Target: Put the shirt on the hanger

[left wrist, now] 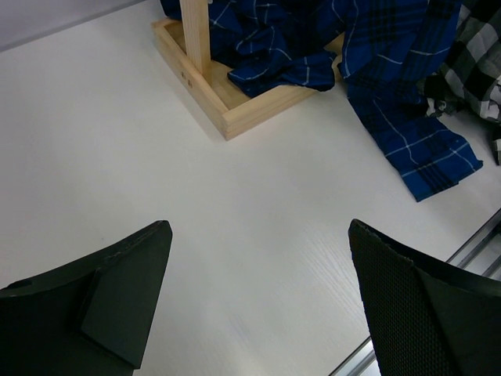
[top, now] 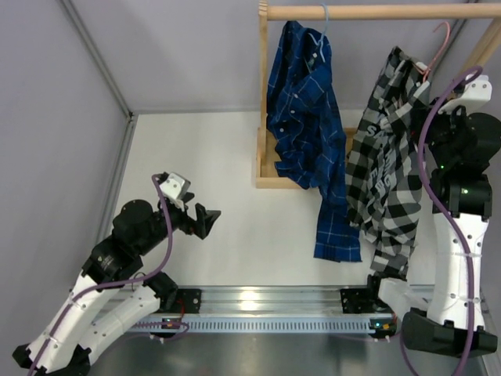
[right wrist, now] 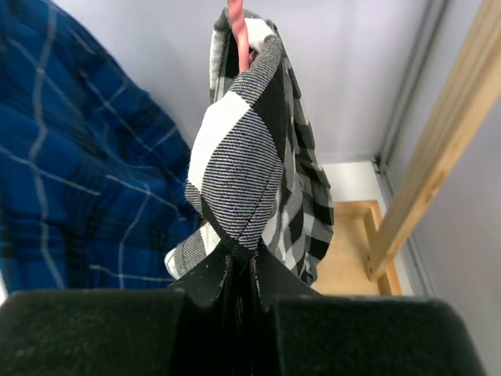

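The white table [top: 227,157] is topped by a wooden rack [top: 376,11], near whose rail the checked shirt [top: 390,157] is held up beside a blue plaid shirt [top: 301,133]. The shirt's collar is draped around the pink hanger [right wrist: 236,23] (hook apparently just below the rail, view poor). The right gripper [right wrist: 239,266] is clamped tight on a shirt fold just under the hanger, and the left gripper [left wrist: 260,227] is spread wide with nothing held, well above the table, well apart from the rack.

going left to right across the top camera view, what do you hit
left pincer → wooden rack post → blue plaid shirt → checked shirt → right arm
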`<state>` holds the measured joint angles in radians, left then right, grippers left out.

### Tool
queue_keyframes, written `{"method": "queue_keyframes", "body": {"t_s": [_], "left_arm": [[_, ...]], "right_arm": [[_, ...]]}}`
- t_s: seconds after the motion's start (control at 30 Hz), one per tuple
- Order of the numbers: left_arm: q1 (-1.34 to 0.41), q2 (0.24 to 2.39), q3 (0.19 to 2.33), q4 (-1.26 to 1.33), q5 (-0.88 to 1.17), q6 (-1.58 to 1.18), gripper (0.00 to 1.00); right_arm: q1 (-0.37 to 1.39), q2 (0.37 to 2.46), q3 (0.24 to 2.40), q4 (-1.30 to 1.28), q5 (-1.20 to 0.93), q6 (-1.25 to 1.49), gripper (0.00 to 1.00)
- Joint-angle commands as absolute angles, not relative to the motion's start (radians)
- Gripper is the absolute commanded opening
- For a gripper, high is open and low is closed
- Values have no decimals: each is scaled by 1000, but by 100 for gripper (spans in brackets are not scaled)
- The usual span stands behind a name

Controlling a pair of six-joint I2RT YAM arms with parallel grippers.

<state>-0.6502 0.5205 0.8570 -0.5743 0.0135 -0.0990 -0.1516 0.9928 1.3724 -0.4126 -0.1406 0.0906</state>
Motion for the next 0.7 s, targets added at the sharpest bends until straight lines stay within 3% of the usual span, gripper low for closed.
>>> {"method": "queue_keyframes", "body": {"t_s": [0.0,0.4,0.67], "left_arm": [[-630,503,850,-509,60,-84,98],[-620,476,847,-503,78,-80,98],[-617,483,848,-505,95,-75,98]], "right_arm": [[-202,974,1445,-215,-308,114,0],[-232,1244,1699,-285,-347,104,0],[-233,1316,1724,-295,-328,98,0]]}}
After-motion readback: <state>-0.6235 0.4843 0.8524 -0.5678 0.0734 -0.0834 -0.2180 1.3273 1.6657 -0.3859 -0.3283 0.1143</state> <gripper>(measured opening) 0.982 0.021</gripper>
